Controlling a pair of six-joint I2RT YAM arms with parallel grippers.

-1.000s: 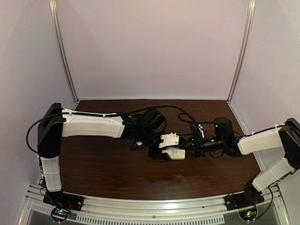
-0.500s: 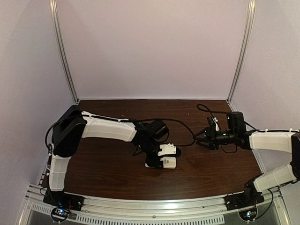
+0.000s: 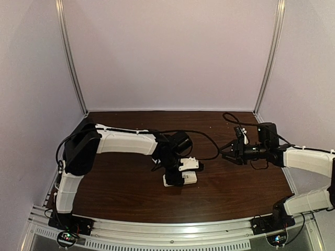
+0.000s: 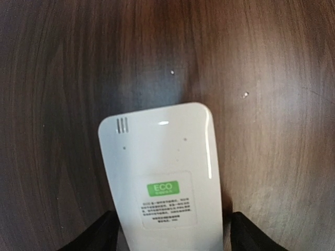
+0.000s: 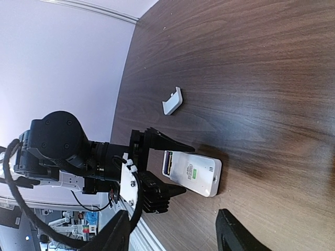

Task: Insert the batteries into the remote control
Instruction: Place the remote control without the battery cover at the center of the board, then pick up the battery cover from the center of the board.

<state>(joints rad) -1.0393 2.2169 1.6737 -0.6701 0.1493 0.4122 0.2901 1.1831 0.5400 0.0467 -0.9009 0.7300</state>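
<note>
Lying back-up between the fingers of the left end effector point(image 4: 174, 230), the remote control point(image 4: 162, 172) looks light and rigid. Its glossy plastic shell would probably slip under a loose pinch, so the long side edges, where the fingers flank it now, seem the best hold. The left end effector looks released: its fingers are spread to either side of the handset, with a dark sliver showing beside one edge. The remote rests flat on the surface point(image 4: 261, 63), green sticker upward. Farther out, a small white cover point(image 5: 172, 101) lies on the wood, well apart from the remote. The right end effector point(image 5: 172, 230) hovers off to the right with its fingers parted and nothing between them. The batteries cannot be made out; a dark slot at the remote's end may hold them.
</note>
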